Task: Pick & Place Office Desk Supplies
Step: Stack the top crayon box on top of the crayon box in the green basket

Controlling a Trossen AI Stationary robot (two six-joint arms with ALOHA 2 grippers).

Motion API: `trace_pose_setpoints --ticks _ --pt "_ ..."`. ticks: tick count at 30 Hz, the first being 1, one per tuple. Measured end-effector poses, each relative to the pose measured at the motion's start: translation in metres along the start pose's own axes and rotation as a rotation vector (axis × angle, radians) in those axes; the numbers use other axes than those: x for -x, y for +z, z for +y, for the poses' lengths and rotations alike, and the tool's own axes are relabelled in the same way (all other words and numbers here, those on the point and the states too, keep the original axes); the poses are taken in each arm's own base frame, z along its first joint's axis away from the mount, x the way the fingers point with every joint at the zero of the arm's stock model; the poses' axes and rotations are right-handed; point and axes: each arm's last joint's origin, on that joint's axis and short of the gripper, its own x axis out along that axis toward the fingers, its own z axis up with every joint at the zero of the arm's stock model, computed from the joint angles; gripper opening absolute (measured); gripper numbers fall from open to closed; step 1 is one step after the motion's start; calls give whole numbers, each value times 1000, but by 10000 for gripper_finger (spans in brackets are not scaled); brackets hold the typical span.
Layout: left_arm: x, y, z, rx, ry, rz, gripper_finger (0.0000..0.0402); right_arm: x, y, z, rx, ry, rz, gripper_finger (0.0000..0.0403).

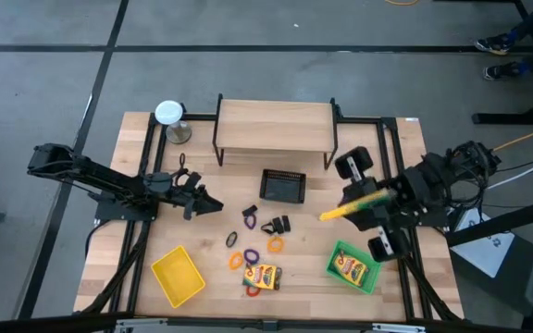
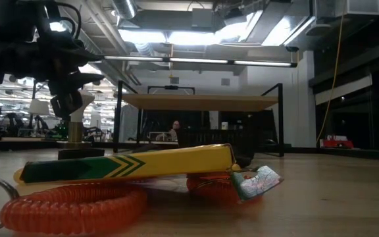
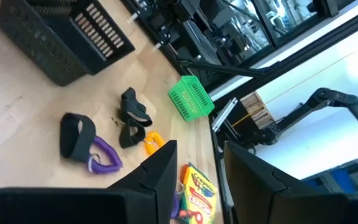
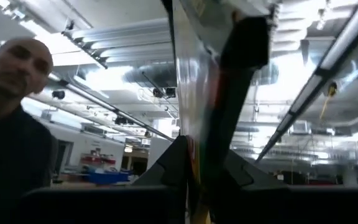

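Observation:
My right gripper (image 1: 374, 201) hangs above the table's right half, shut on a flat yellow crayon pack (image 1: 348, 208). Another pack lies in the green tray (image 1: 339, 252) below it. A third pack (image 1: 262, 276) rests flat on a red ring (image 2: 71, 207) near the front edge. Black clips (image 1: 277, 225) and orange (image 1: 236, 260), yellow (image 1: 275, 243) and purple (image 1: 251, 218) rings lie in the table's middle. My left gripper (image 1: 206, 203) waits open at the left, level, with nothing between its fingers (image 3: 160, 180). My right gripper pinches the yellow pack between its two fingers (image 4: 169, 168), which lie on its two flat faces at one end (image 4: 194, 146). The pack sticks out past the fingertips toward the table's left (image 1: 327, 215), lifted clear of the table and the green tray.
A black mesh basket (image 1: 283, 185) stands mid-table in front of a wooden shelf (image 1: 274, 125). A yellow tray (image 1: 178, 275) sits at the front left. A white-topped round metal object (image 1: 169, 114) stands at the far left. A person (image 4: 11, 112) shows in the right wrist view.

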Motion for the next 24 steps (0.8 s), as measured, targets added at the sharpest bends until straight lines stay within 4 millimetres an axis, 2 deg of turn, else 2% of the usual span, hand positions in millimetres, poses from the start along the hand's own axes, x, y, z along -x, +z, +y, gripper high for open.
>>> trace_pose_setpoints --ticks 4,8,13,16,19,24 --pt "0 0 0 26 -12 17 129 0 0 2 94 50 -9 31" --pt "0 -1 0 32 -11 25 129 0 -1 2 92 47 4 31" --pt "0 -1 1 14 3 10 129 0 -5 3 -73 55 42 31" --pt "0 0 1 5 9 3 129 -4 -17 5 -167 51 78 31" --pt "0 0 1 5 14 -5 129 -7 -30 6 -208 -13 111 31" --pt "0 0 1 -12 17 -8 129 -9 -32 6 -276 -88 87 31"
